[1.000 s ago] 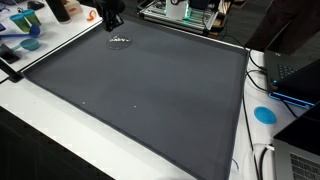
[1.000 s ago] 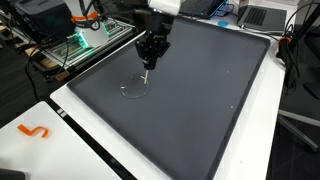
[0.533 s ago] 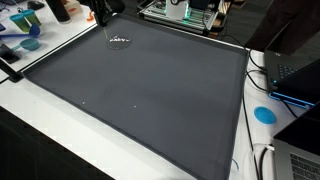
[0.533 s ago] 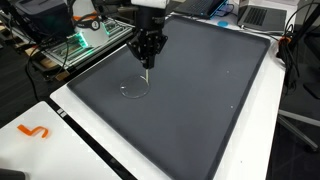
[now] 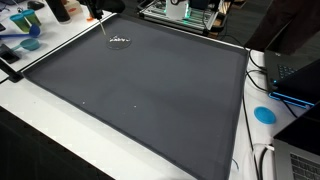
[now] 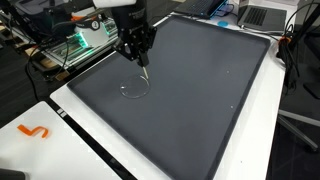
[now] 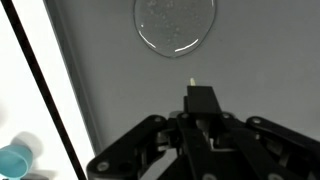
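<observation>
Grey mat (image 6: 210, 90) covers most of a white table (image 5: 60, 140). On the mat lies a clear, shallow round dish (image 6: 133, 89), flat on its base. In an exterior view the dish (image 5: 119, 41) sits near the mat's far left corner. The wrist view shows the dish (image 7: 175, 22) speckled with pale flecks; whether these are drops inside it cannot be told.

The gripper (image 6: 137, 50) hangs above the mat, just beyond the dish and apart from it. Its jaws are clenched on a thin stick (image 6: 144, 72) that points downward. The stick's pale tip is near the dish's rim but outside it. In the wrist view the stick (image 7: 191, 82) appears end-on between the dark jaws of the gripper (image 7: 201, 112).

A blue cup (image 7: 14, 160) stands off the mat at the left, on the table. It is too blurred to show what it holds.
</observation>
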Robot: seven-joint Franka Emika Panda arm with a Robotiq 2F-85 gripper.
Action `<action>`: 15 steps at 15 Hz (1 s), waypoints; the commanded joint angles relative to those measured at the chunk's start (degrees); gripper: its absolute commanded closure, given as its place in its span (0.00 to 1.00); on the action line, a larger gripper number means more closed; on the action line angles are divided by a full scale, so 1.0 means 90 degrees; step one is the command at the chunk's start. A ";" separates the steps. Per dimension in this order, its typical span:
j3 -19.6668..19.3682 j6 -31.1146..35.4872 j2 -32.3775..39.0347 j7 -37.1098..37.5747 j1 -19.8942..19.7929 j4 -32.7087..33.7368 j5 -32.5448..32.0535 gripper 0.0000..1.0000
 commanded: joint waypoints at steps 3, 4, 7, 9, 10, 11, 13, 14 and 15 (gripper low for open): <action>-0.0156 -0.0060 -0.0286 -0.1493 -0.0177 -0.0311 0.1079 0.96; -0.0186 -0.0081 -0.0277 -0.1760 -0.0206 -0.0325 0.1272 0.96; -0.0306 -0.0221 -0.0235 -0.2614 -0.0341 -0.0407 0.1973 0.96; -0.0395 -0.0390 -0.0201 -0.3207 -0.0448 -0.0445 0.2449 0.96; -0.0442 -0.0480 -0.0189 -0.3391 -0.0490 -0.0459 0.2587 0.96; -0.0489 -0.0539 -0.0178 -0.3626 -0.0535 -0.0490 0.2743 0.96; -0.0576 -0.0708 -0.0139 -0.3980 -0.0617 -0.0509 0.2940 0.96; -0.0615 -0.0791 -0.0114 -0.4130 -0.0655 -0.0507 0.3029 0.96; -0.0655 -0.0883 -0.0074 -0.4301 -0.0702 -0.0496 0.3131 0.96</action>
